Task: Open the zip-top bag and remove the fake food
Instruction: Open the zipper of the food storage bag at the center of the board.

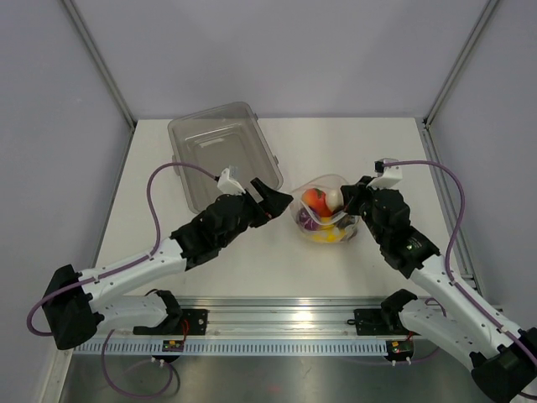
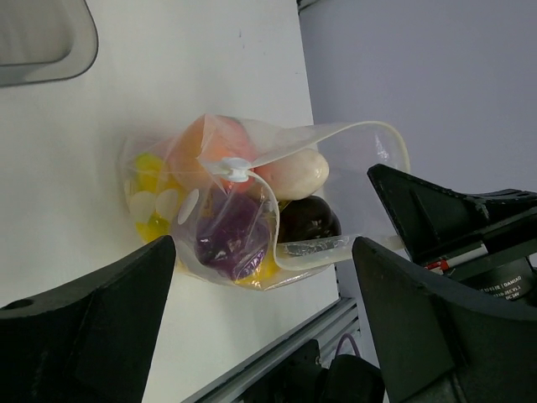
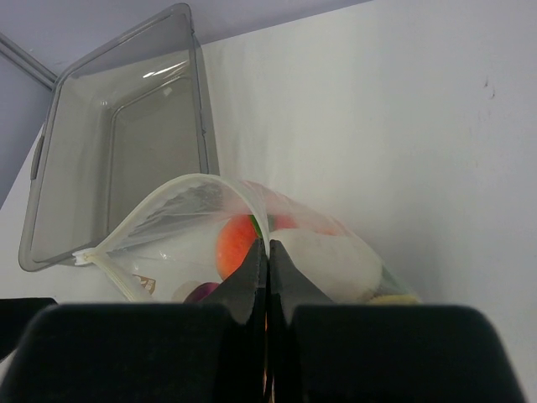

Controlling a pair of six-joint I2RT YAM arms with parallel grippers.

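The zip-top bag [image 1: 323, 217] lies on the table's middle with its mouth gaping open. It holds the fake food: an orange-peach piece [image 1: 314, 200], a white radish [image 1: 333, 198], yellow banana [image 1: 325, 237], a dark round piece [image 2: 309, 220] and a purple piece [image 2: 231, 239]. My right gripper [image 1: 349, 201] is shut on the bag's rim film [image 3: 267, 242], holding it up. My left gripper [image 1: 284, 201] is open wide, just left of the bag and apart from it. In the left wrist view the bag [image 2: 210, 168] lies ahead of the open fingers [image 2: 151, 277].
A rigid clear-grey tub [image 1: 222, 151] stands at the back left, behind the left gripper; it also shows in the right wrist view [image 3: 117, 168]. The metal rail [image 1: 277, 323] runs along the near edge. The right arm [image 2: 461, 218] is close beside the bag.
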